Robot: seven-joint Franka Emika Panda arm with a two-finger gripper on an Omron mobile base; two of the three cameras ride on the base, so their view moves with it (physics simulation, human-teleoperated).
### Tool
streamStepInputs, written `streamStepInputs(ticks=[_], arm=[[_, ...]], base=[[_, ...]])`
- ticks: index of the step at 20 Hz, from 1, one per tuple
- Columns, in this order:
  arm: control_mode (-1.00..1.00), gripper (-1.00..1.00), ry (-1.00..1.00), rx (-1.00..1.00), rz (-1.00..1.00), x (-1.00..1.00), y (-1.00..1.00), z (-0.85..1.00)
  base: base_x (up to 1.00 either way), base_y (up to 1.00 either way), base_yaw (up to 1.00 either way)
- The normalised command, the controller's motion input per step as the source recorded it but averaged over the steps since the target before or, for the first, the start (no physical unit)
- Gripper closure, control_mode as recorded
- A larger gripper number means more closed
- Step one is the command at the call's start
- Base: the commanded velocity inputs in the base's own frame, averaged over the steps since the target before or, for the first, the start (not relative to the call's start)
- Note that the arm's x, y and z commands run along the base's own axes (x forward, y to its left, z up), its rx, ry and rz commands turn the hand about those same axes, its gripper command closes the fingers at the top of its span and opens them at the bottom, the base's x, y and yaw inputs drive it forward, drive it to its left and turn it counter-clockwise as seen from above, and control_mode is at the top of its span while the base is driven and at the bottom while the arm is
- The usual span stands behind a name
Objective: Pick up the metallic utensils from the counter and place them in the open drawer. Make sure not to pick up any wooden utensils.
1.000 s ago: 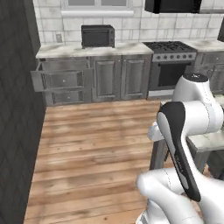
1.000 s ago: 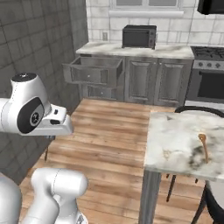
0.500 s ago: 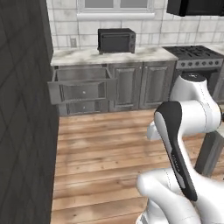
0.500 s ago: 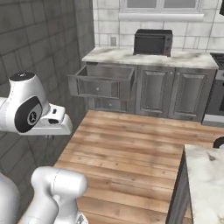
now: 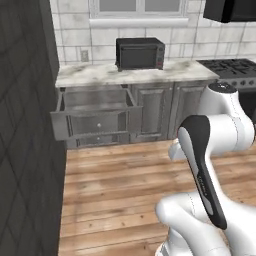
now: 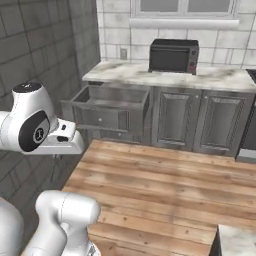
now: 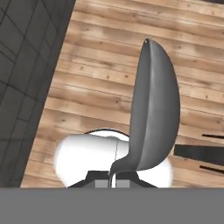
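I take the open drawer [image 5: 95, 112] as my landmark, because it is the place where the metal pieces must go. In the left base view it stands pulled out from the dark grey cabinets, directly under the left end of the marble worktop [image 5: 100, 75], and I see nothing lying inside it, though the near wall hides part of the bottom. To the right of the drawer and above it, a black toaster oven [image 5: 140, 53] sits on that worktop, and further right the stove [image 5: 235, 70] begins. Between the drawer and my base there is only the wooden floor [image 5: 120, 185], so I judge that I am on the way to the drawer and not yet near enough to reach over it. In the hand view, the gripper [image 7: 114, 176] has its jaws closed tight on the thin neck of a grey metal spoon [image 7: 155, 113], and the bowl of the spoon points away from the hand, over the floor planks. I think the hand keeps the spoon by the neck so that the bowl hangs free and can slide out cleanly when the jaws part above the drawer. The risk I see is that such a thin neck may turn or slip in the jaws while the base drives.
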Motion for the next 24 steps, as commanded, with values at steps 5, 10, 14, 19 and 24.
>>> streamStepInputs(ticks=[5,10,14,19,24], arm=[[1.0,1.0,0.0,0.0,0.0,0.0,0.0,0.0],[1.0,1.0,0.0,0.0,0.0,0.0,0.0,0.0],[1.0,1.0,0.0,0.0,0.0,0.0,0.0,0.0],[1.0,1.0,0.0,0.0,0.0,0.0,0.0,0.0],[1.0,1.0,0.0,0.0,0.0,0.0,0.0,0.0]], base=[[1.0,0.0,0.11],[1.0,-0.17,0.22],[1.0,-0.32,0.24],[0.88,-0.53,0.26],[0.52,-0.39,0.41]])
